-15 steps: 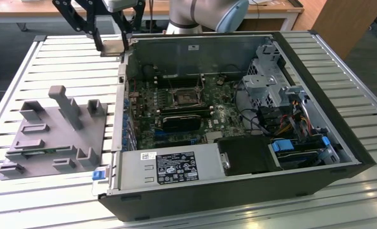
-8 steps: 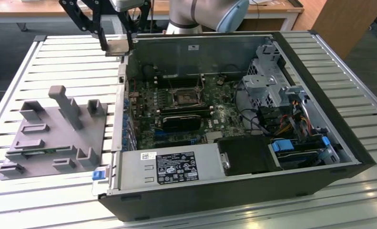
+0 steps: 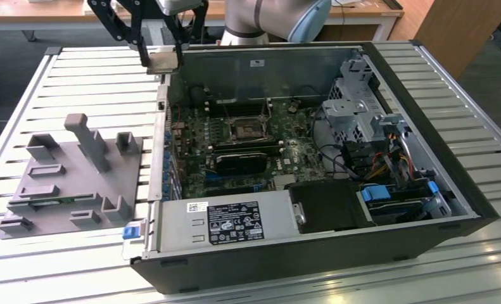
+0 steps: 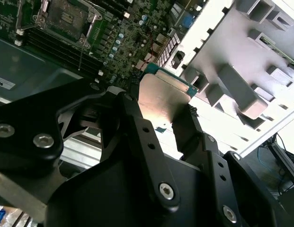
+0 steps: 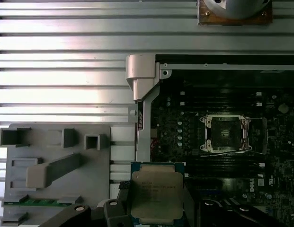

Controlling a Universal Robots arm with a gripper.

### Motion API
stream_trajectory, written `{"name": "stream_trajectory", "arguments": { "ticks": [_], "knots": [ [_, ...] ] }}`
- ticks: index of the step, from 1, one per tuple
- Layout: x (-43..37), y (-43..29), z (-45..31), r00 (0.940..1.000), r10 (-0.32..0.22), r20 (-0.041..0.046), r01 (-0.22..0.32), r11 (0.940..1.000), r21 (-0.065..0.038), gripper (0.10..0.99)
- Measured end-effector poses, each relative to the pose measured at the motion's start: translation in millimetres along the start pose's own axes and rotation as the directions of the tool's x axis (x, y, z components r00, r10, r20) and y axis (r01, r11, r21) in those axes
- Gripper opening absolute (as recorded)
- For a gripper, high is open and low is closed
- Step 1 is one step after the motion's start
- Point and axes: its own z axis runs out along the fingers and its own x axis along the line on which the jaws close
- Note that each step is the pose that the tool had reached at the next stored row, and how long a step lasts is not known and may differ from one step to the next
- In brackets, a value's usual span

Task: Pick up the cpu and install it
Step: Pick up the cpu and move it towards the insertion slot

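The cpu (image 3: pixel 164 62), a flat square chip with a silver metal top, hangs in the air over the slatted table, by the far corner of the open computer case on the exterior view's left. My gripper (image 3: pixel 161 54) is shut on it, one black finger on each side. In the first wrist view the cpu (image 5: pixel 156 191) shows its metal lid between the gripper (image 5: pixel 156 212) fingers. The second wrist view shows the cpu (image 4: pixel 161 97) from beneath, clamped in the gripper (image 4: pixel 158 118). The metal-framed socket (image 3: pixel 248 128) (image 5: pixel 226 134) (image 4: pixel 66 16) on the green board lies open, apart from the chip.
The grey plastic holder block (image 3: pixel 73 174) (image 5: pixel 52 165) with upright posts sits on the slatted table (image 3: pixel 81 82) at the exterior view's left. The case (image 3: pixel 419 95) holds a power supply (image 3: pixel 225 221), drive cages (image 3: pixel 360 101) and cables.
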Motion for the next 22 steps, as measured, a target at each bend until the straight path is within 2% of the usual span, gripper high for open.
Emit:
{"name": "stream_trajectory", "arguments": {
  "ticks": [22],
  "knots": [
    [-25.4, 1.9, -0.4, 1.0, 0.0, 0.0, 0.0, 1.0, 0.0, 0.529]
  ]
}}
